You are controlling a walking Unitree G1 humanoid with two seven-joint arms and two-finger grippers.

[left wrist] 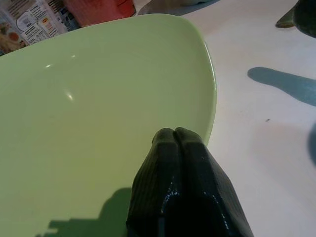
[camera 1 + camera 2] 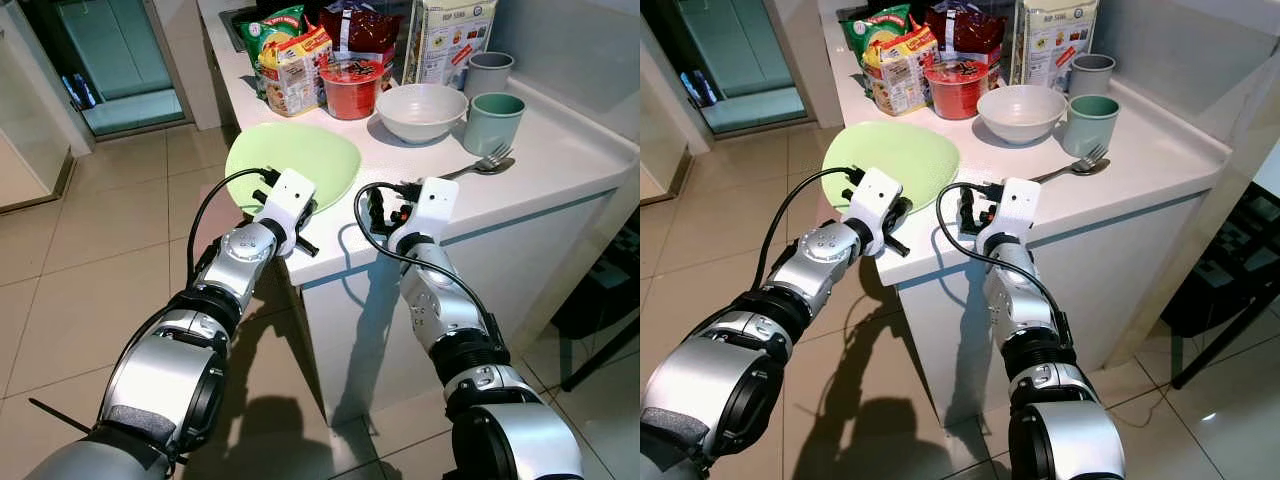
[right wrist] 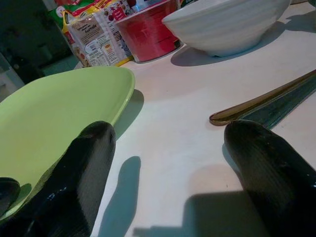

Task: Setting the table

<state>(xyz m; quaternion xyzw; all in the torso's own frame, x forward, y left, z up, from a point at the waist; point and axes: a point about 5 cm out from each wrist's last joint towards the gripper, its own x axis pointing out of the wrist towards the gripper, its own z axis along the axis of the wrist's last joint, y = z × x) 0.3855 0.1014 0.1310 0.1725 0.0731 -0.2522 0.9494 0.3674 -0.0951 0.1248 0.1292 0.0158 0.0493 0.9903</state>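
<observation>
— Where's the green plate (image 2: pixel 292 157)?
— On the white worktop (image 2: pixel 560 160), at its near left corner, overhanging the edge a little.
— And the left pincer (image 1: pixel 176 136)?
— Fingers pressed together, tips over the plate's near rim; whether they pinch it, I can't tell.
— The right pincer (image 3: pixel 168 148)?
— Fingers spread wide, low over the worktop between the plate and a spoon (image 2: pixel 478 168) and fork (image 2: pixel 498 155), gripping nothing
</observation>
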